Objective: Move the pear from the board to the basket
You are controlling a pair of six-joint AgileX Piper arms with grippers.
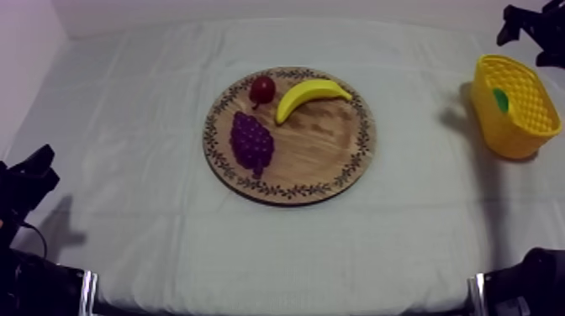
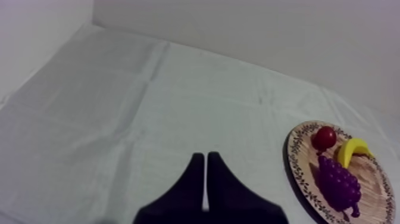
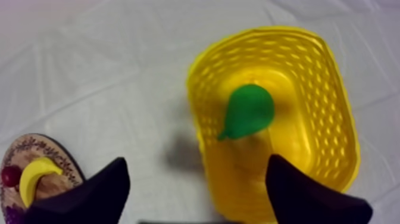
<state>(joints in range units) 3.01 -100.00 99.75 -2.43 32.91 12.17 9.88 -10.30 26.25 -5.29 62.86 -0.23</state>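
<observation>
Your right wrist view shows one pear (image 3: 249, 112) inside one yellow basket (image 3: 334, 77); right hand (image 3: 196, 161) spread, left hand (image 2: 205, 157) pressed together.

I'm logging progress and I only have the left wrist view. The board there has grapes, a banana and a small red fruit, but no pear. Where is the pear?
Observer: The pear lies inside the basket, as seen in the right wrist view.
Operator: Is the right arm holding it?
Observer: No. The right gripper is over the basket, and its fingers are apart with nothing between them.
Operator: Where does the basket stand?
Observer: In the top view it is at the right side of the table, apart from the board.
</observation>
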